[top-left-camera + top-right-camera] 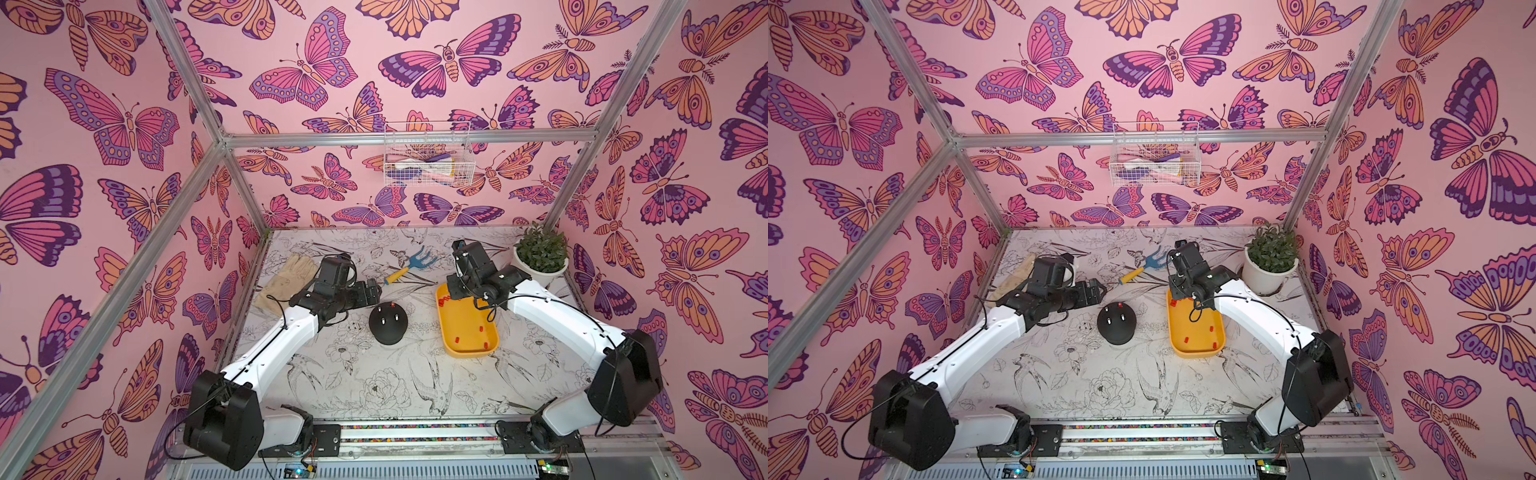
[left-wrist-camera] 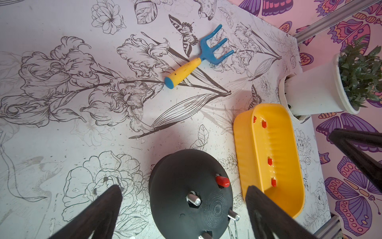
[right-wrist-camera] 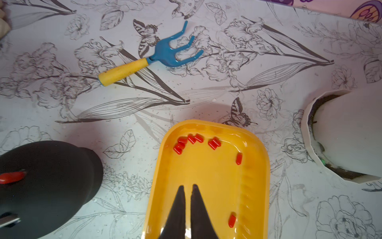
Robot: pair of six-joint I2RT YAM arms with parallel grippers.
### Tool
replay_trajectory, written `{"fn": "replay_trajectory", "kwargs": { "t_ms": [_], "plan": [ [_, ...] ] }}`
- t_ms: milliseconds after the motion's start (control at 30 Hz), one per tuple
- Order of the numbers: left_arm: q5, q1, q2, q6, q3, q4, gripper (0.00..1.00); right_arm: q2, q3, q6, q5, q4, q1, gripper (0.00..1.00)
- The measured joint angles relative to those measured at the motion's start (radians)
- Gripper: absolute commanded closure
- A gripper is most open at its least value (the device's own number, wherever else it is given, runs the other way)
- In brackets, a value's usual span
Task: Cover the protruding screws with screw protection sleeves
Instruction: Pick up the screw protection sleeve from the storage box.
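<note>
Rake (image 3: 153,59) and plant pot (image 1: 540,266) beyond tray (image 3: 256,186)

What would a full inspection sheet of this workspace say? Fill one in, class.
Surface: flower-printed table, finely speckled.
Job's things: black dome carries one fitted sleeve and bare screws; loose sleeves lie in the yellow tray.
Clutter: hand rake, glove, potted plant.
Grippers: left gripper open, empty, by the dome; right gripper over the tray, jaws barely apart, empty.
Cables: black cable loop hangs at the right wrist above the tray.
Surroundings: butterfly walls, metal frame, wire basket on the back wall.
</note>
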Motion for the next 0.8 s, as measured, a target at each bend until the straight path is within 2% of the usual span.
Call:
{"fn": "replay_trajectory", "kwargs": {
  "t_ms": [233, 567, 800],
  "plan": [
    [-0.003, 0.0, 0.016, 0.007, 0.0, 0.0, 0.04, 0.025, -0.008, -0.03, -0.039, 0.002, -0.069, 0.83],
    [-0.016, 0.0, 0.043, 0.019, 0.0, -0.007, 0.04, 0.212, 0.002, -0.076, -0.1, 0.004, -0.107, 0.79],
    [-0.019, 0.0, 0.046, 0.022, 0.0, -0.007, 0.04, 0.259, 0.013, -0.088, -0.111, 0.005, -0.128, 0.73]
  ]
}}
